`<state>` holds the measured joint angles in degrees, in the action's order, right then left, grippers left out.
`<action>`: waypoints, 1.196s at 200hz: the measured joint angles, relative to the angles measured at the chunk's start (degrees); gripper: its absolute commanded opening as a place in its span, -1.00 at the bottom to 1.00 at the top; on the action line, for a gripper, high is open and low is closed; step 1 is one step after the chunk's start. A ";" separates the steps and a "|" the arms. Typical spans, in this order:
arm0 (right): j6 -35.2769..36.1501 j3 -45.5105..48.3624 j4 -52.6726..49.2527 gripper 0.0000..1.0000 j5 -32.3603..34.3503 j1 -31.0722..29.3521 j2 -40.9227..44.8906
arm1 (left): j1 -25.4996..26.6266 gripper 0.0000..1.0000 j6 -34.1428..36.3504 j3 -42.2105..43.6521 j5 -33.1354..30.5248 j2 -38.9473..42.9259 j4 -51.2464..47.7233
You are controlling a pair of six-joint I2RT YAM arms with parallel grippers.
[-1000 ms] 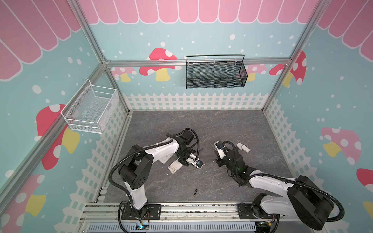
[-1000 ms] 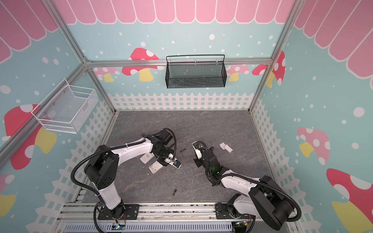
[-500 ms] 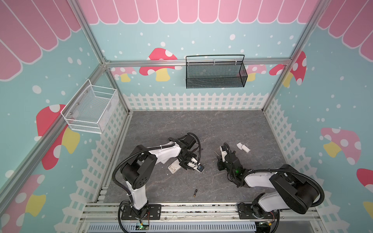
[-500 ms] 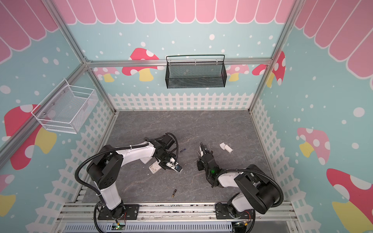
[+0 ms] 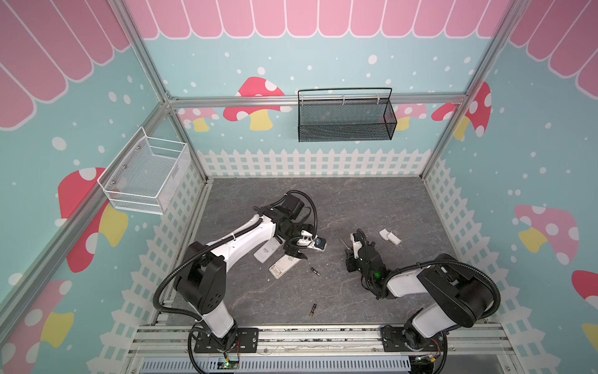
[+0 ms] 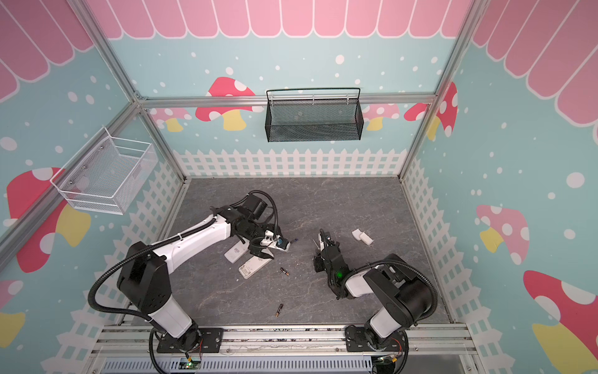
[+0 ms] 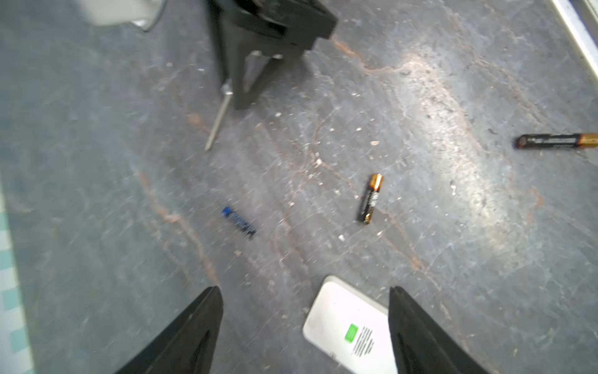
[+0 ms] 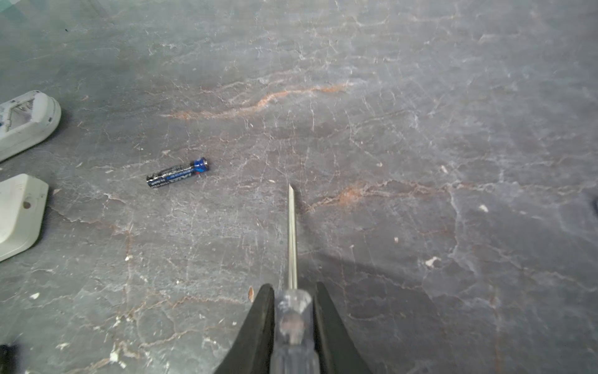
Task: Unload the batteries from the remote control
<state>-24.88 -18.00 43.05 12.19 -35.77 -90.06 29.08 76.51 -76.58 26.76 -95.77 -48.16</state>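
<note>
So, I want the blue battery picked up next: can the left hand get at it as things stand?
Probably yes. The left hand is open and empty, and the blue battery lies alone ahead of it, with nothing in between.

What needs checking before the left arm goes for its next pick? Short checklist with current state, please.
1. Left gripper open and empty: ok.
2. Right gripper closed on the screwdriver handle: ok.
3. Blue battery loose on the table: ok.
4. Two black-and-gold batteries out on the table: ok.
5. Both remotes emptied: cannot tell.
</note>
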 measured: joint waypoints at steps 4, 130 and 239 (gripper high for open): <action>-0.04 0.00 -0.26 -0.46 -0.09 0.02 -0.24 | -1.33 0.99 -1.68 -0.22 0.31 0.52 0.11; 5.62 -4.11 -7.74 0.14 0.13 2.10 10.27 | -28.26 0.99 -58.84 31.67 -13.86 12.76 43.82; 17.31 -10.05 -13.62 0.85 4.55 18.18 19.63 | -29.49 0.99 -72.63 46.60 -15.82 10.10 77.46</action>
<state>-7.57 -28.05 29.43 16.73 -17.58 -70.43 -0.40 3.88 -29.98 10.94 -85.67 29.30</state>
